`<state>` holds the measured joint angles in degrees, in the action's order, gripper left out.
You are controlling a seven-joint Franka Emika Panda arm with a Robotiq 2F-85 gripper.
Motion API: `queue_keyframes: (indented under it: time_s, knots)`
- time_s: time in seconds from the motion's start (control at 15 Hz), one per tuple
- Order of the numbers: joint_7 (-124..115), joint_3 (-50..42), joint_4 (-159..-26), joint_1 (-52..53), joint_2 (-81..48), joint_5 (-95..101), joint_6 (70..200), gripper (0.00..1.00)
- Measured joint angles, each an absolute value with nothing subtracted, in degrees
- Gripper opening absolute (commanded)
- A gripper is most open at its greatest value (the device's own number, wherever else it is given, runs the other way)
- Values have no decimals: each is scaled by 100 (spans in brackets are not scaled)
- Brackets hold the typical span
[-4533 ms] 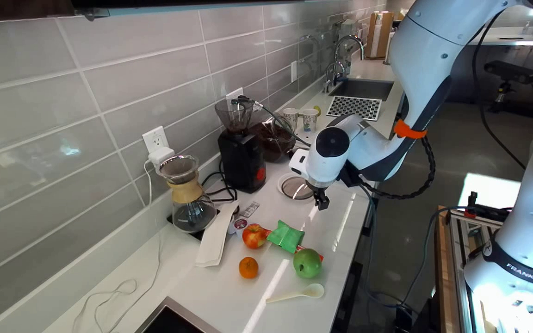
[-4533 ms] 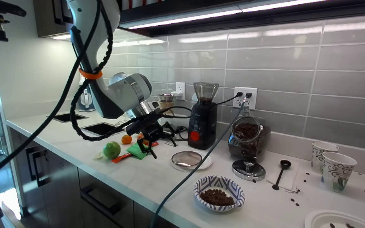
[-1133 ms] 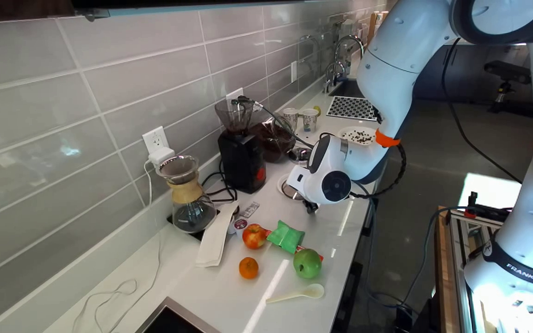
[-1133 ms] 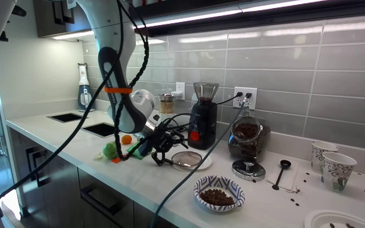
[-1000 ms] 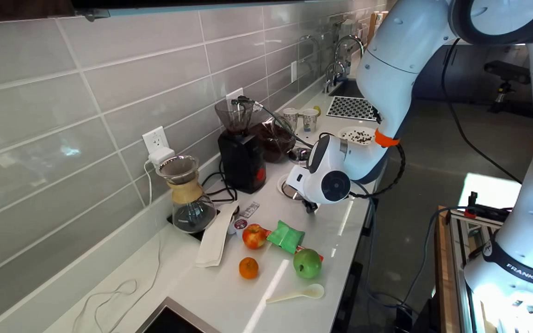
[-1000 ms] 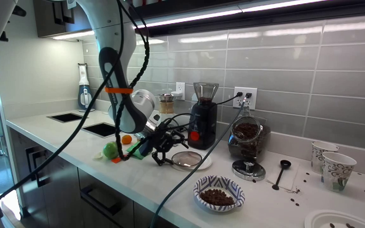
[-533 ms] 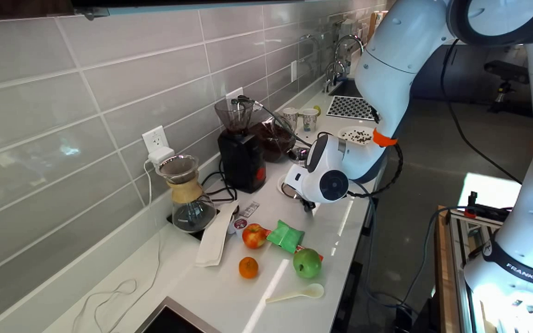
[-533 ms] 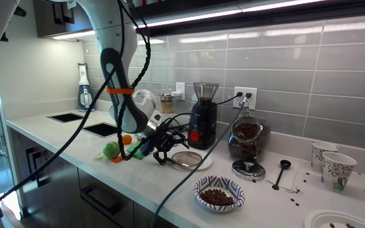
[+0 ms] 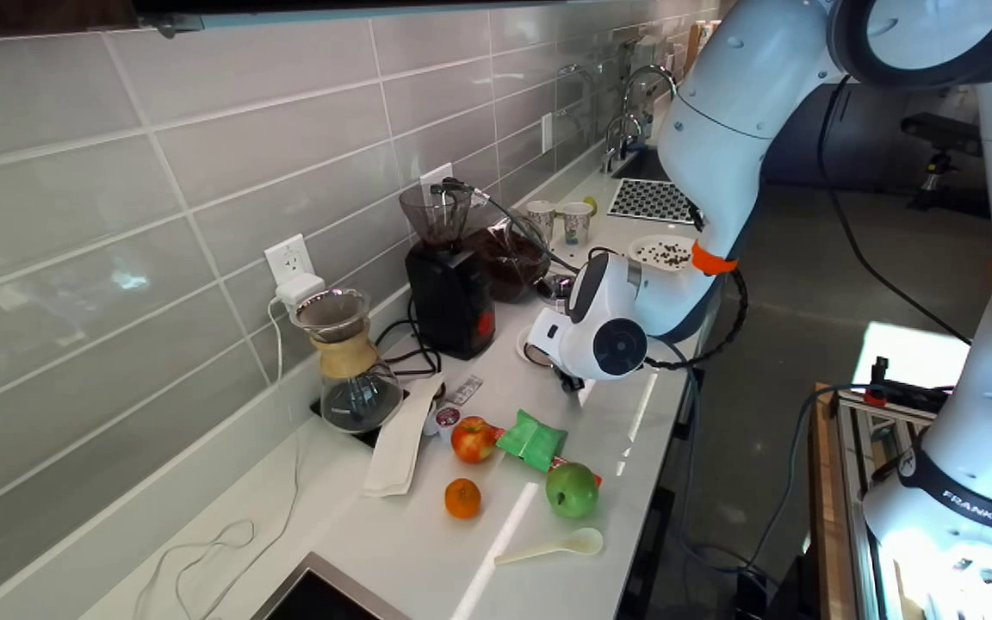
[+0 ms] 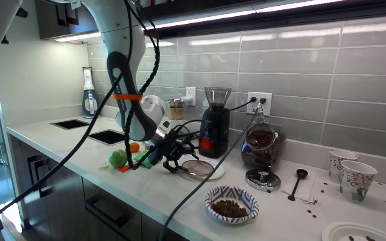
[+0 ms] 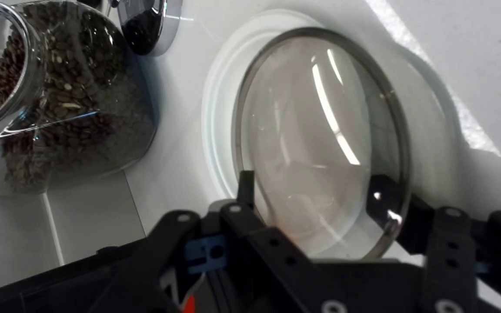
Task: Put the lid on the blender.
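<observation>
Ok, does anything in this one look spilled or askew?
Yes. Loose dark beans dot the counter around the black scoop and paper cups, outside any container, so they look spilled. Also, the lid is off-centre over the white plate, leaving rim bare on one side, so it looks askew.

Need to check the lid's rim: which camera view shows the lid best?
The wrist view: there the lid is large and most of its rim shows. Both exterior views show it much smaller; in an exterior view, the arm's wrist hides most of it.
</observation>
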<state>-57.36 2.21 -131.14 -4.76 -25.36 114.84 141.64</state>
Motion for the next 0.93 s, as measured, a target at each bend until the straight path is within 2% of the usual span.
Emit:
queue_keyframes:
  time_s: [0.07, 0.13, 0.27, 0.33, 0.47, 0.8, 0.93]
  knots:
    - [-5734, 225, -13112, -476, -2540, 11485, 14164, 60]
    - [-5732, 226, -13110, -476, -2546, 11485, 14164, 56]
    - [-5731, 237, -13106, -476, -2559, 11484, 14164, 70]
    - [-5730, 237, -13104, -477, -2560, 11485, 14163, 73]
    - [-5729, 238, -13089, -485, -2563, 11485, 14155, 70]
    - [-5725, 275, -13044, -524, -2607, 11458, 14152, 23]
    - [-5725, 289, -13017, -524, -2632, 11453, 14102, 21]
